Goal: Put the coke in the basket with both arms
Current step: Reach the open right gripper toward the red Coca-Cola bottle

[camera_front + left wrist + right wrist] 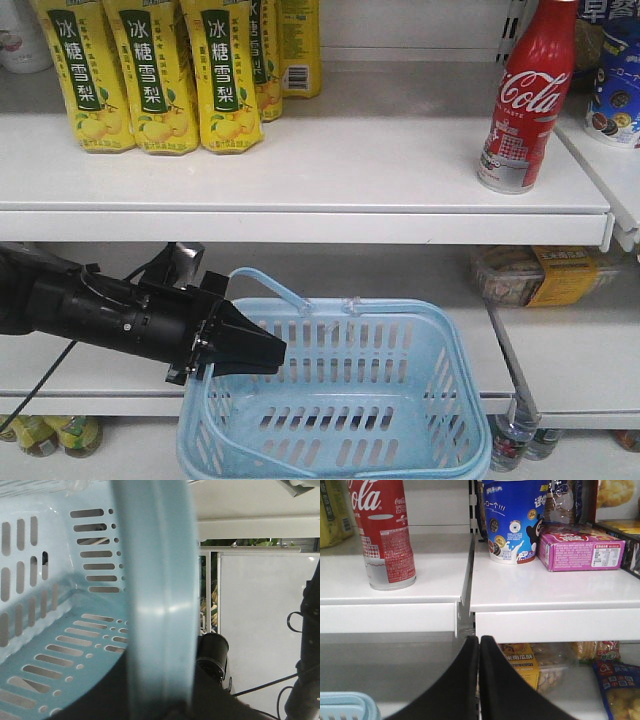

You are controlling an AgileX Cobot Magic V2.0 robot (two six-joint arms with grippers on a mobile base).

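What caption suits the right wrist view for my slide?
Shut black right gripper below white shelf holding slim red Coca-Cola bottle.

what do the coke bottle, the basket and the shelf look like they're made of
Coke bottle: likely aluminium, glossy red coat with a silvery band low down. Basket: moulded plastic, light blue, faint sheen, slotted walls. Shelf: probably painted metal, smooth white, thin folded front edge; not certain.

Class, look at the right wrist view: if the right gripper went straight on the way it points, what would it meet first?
The right gripper would most likely meet the shelf edge near the seam between boards, though depth is unclear. The coke stands up-left of that line.
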